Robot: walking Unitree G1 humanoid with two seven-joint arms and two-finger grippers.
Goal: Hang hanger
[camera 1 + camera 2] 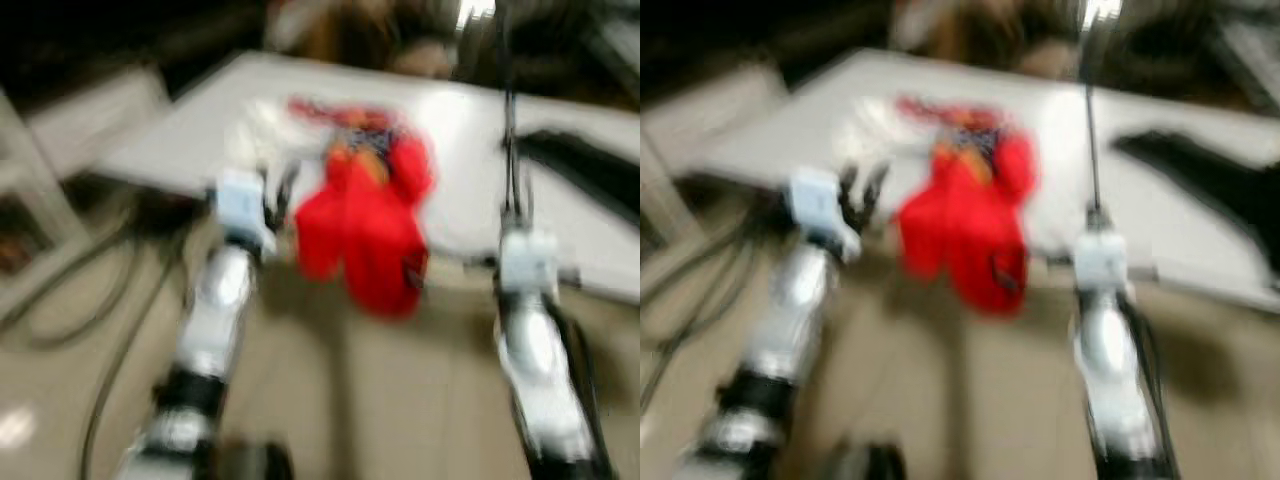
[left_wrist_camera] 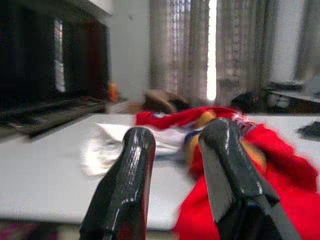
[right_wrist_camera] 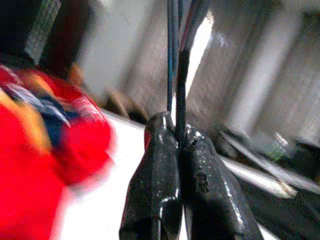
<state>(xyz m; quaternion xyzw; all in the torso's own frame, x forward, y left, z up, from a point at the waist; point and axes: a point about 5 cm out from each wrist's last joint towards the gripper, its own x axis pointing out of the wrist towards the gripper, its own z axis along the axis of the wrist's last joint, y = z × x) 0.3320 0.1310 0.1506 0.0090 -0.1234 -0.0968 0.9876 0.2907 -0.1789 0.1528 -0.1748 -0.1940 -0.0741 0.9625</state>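
The head views are blurred. A red garment (image 1: 365, 225) lies on the white table (image 1: 180, 130) and droops over its front edge. My left gripper (image 1: 280, 195) is open just left of the garment at the table edge; in the left wrist view its fingers (image 2: 125, 185) frame the red cloth (image 2: 280, 165) with nothing between them. My right gripper (image 1: 515, 212) is raised at the table's front, right of the garment. It is shut on the thin dark hanger (image 3: 175, 60), which rises straight up from the fingertips (image 3: 160, 165).
A black garment (image 1: 590, 170) lies on the table's right side. Some white cloth (image 2: 105, 145) lies beside the red one. Dark cables (image 1: 110, 300) trail over the beige floor at the left, near a pale piece of furniture (image 1: 30, 190).
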